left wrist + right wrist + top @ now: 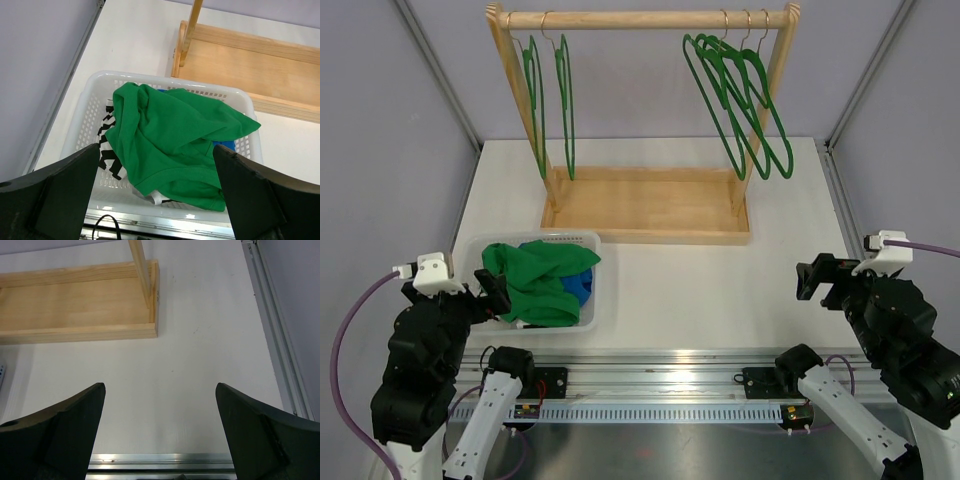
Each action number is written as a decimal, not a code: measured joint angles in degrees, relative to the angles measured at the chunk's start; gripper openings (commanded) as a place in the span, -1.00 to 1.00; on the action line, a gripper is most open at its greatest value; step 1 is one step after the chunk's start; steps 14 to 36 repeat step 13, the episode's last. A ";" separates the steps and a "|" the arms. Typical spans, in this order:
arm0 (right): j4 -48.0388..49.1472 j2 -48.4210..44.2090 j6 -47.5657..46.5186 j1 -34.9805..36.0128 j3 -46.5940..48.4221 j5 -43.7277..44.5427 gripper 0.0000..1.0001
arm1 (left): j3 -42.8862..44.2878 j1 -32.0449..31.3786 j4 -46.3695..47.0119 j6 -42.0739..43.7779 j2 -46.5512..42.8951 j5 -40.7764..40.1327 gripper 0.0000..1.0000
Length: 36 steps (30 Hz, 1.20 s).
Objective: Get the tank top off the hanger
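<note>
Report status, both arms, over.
Left gripper open, empty; right gripper open, empty. Hangers all bare. Green garment heaped in basket. Nothing in the way.

Pale lilac walls (640, 90), white table (720, 290)

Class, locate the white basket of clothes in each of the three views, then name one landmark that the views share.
Top external: the basket sits lower left, just in front of the rack's left end.
Left wrist: the basket fills the centre.
Right wrist: not clearly in it; only a pale sliver at the left edge.
Shared landmark: the wooden rack base.
</note>
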 measured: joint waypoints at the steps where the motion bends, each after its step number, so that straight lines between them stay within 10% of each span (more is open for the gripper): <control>1: 0.48 -0.13 -0.04 0.00 -0.48 -0.24 0.99 | -0.07 0.00 0.04 0.00 0.00 0.26 0.98; 36: 4.44 -0.81 -0.28 0.00 -3.41 -0.42 0.99 | -0.37 0.00 0.59 0.00 0.00 1.01 0.98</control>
